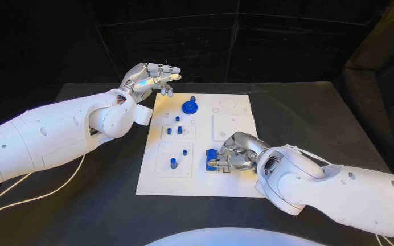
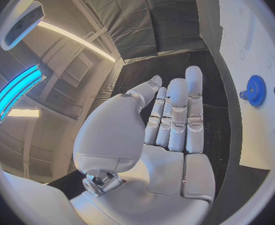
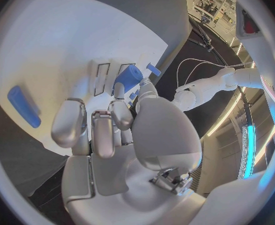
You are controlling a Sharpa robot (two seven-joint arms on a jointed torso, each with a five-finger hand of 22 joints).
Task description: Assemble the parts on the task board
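White task board (image 1: 234, 184) mid-table, blue parts on it, one hand on a part, the other raised beside the board.

Near the board's front edge the right hand (image 1: 234, 154) curls down over a blue block part (image 1: 213, 159); the head view suggests its fingers grip the block, though the contact itself is partly hidden. In the right wrist view its fingers (image 3: 103, 130) bend toward a blue cylinder-like part (image 3: 129, 77) by the board's slots, with another flat blue piece (image 3: 23, 105) lying apart on the plate. The left hand (image 1: 150, 79) hangs at the board's far left corner holding nothing, fingers extended and loosely together. A blue gear (image 1: 191, 107) stands on the board just beside it, and small blue pegs (image 1: 174, 130) stand in the middle recesses.
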